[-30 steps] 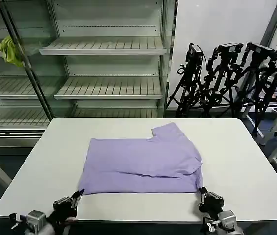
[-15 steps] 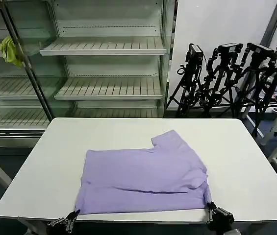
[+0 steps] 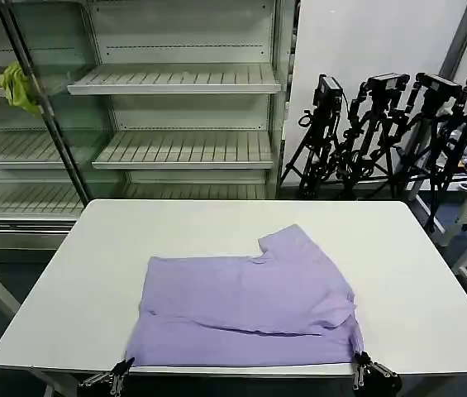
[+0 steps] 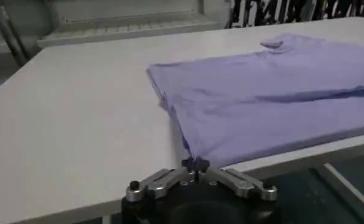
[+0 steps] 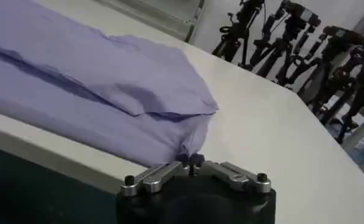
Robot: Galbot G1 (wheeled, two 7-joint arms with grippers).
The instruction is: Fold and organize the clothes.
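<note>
Left pincer (image 3: 122, 369) and right pincer (image 3: 359, 369), each clamped on a near corner of the lavender T-shirt (image 3: 245, 308) at the tabletop (image 3: 92, 273) edge, lower frame; mid-fold, probably; next, likely lifting both corners forward evenly.

A white table (image 3: 76, 273) carries a folded lavender T-shirt (image 3: 245, 310), its near hem at the table's front edge.

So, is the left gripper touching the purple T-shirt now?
Touching. In the left wrist view the left gripper has its fingertips closed on the near corner of the T-shirt, at the table edge.
</note>
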